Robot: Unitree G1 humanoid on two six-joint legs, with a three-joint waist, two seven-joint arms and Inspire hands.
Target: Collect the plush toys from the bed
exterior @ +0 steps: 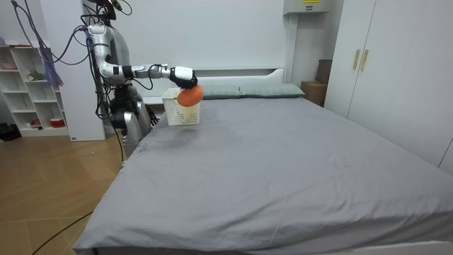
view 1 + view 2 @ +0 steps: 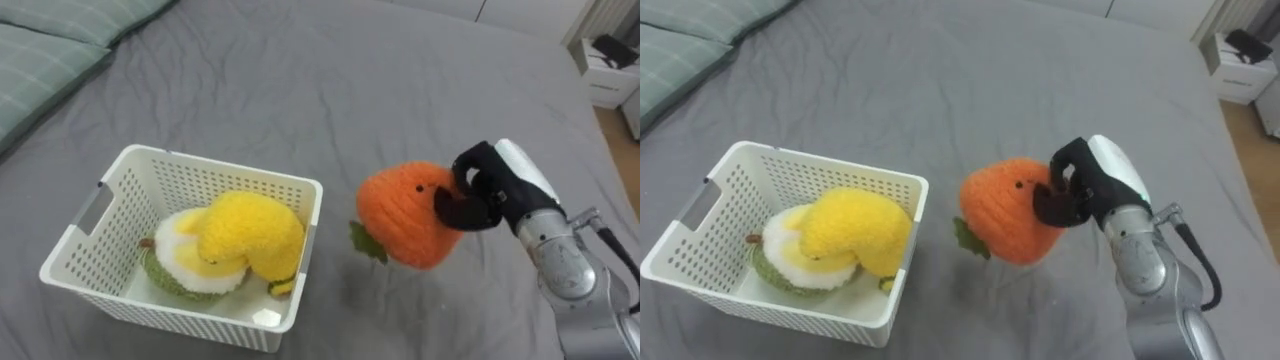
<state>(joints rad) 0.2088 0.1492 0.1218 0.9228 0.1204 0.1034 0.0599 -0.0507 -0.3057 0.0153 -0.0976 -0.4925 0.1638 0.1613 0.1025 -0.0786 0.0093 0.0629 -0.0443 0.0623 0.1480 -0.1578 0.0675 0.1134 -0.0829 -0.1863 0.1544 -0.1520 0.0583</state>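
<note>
My right hand [image 2: 492, 192] clamps the orange toy [image 2: 405, 215] from its side, holding it off the bed [image 2: 400, 80] so it should clear the basket [image 2: 228, 169] rim to the left.

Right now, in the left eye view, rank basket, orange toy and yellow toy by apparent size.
1. white basket
2. orange toy and yellow toy look alike; the orange one, held up by the right hand, may be nearer, so unranked.
</note>
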